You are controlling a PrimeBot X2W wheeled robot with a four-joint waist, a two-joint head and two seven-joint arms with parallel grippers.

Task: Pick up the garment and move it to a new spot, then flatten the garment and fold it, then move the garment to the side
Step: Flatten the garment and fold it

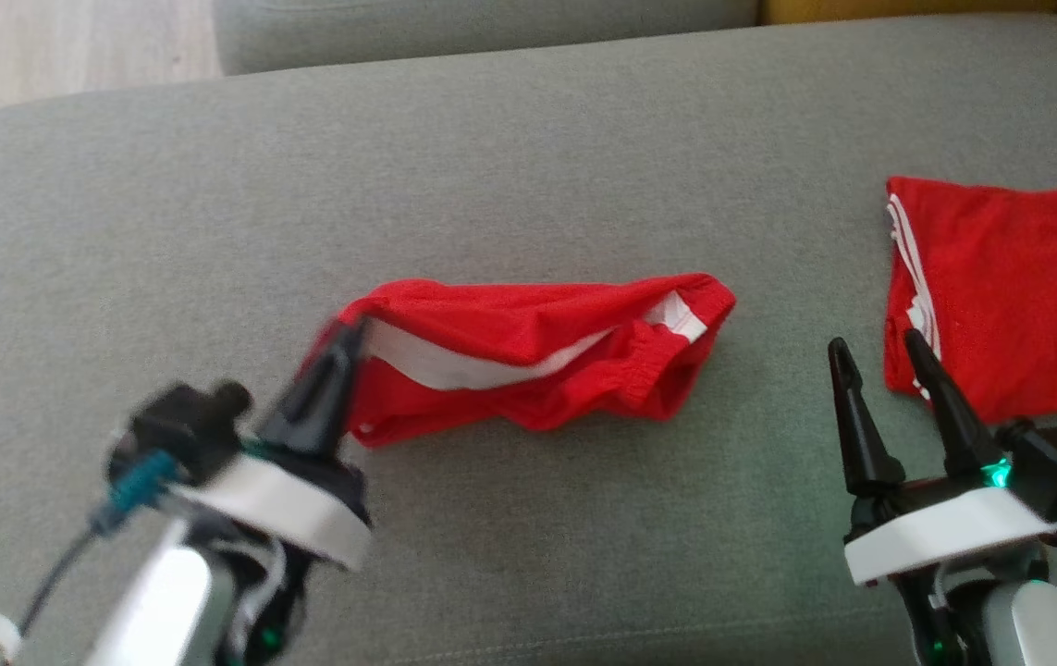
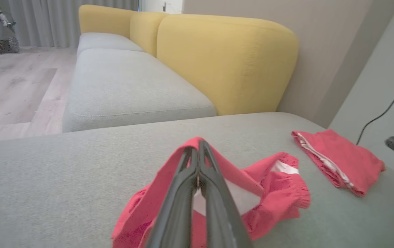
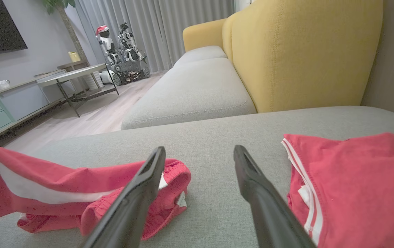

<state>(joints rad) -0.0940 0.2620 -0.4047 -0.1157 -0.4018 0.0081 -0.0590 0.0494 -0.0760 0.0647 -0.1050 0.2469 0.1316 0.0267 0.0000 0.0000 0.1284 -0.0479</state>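
Note:
A crumpled red garment (image 1: 537, 356) with a white stripe lies in the middle of the grey cushion (image 1: 528, 166). My left gripper (image 1: 343, 338) is shut on the garment's left end, which is lifted slightly. In the left wrist view the closed fingers (image 2: 198, 151) pinch a fold of the red garment (image 2: 276, 186). My right gripper (image 1: 875, 350) stands open above the cushion, right of the garment and apart from it. The right wrist view has the open fingers (image 3: 155, 165) just past the garment's waistband end (image 3: 79, 193).
A second red garment (image 1: 1009, 287) with white stripes lies folded flat at the right edge of the cushion, close to my right gripper. Yellow sofa backs (image 2: 224, 58) and another grey seat (image 2: 128, 86) lie beyond. Wooden floor (image 1: 56, 55) lies far left.

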